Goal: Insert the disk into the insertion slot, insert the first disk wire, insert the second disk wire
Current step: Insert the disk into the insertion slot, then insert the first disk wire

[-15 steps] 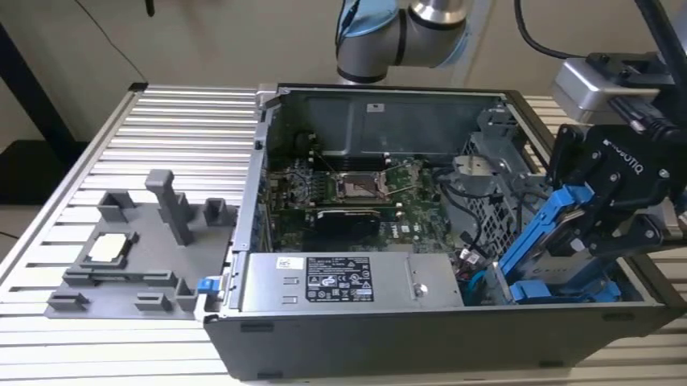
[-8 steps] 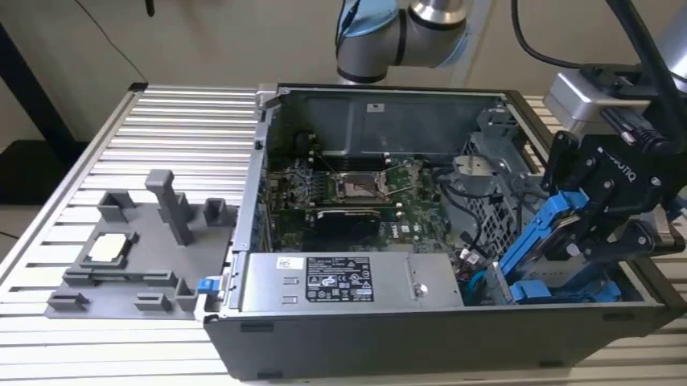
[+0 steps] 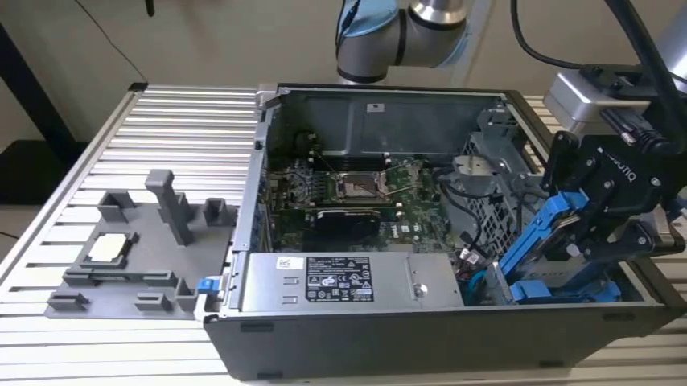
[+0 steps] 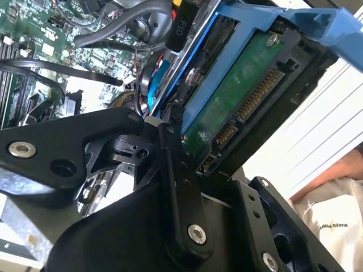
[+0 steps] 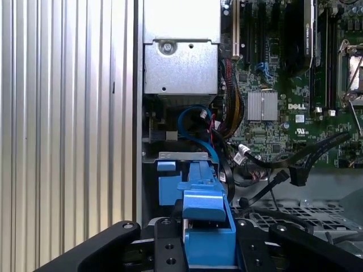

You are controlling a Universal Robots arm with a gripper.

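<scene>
Blue-framed disk [image 3: 545, 232] clamped in gripper [image 3: 599, 241], tilted, partly inside case [image 3: 376, 347]

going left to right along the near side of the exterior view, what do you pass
grey fixture plate with upright posts → power supply with a white label → the disk in its blue carrier, tilted at the case's corner on the exterior view's right

The disk [image 4: 238, 107] presents a green circuit board framed in glossy blue plastic. The tool [image 3: 585, 233] is matt black metal with bright screw heads. The table [image 3: 172, 121] is ribbed satin metal. The power supply [image 3: 429, 277] is grey sheet metal bearing a white paper label.
</scene>
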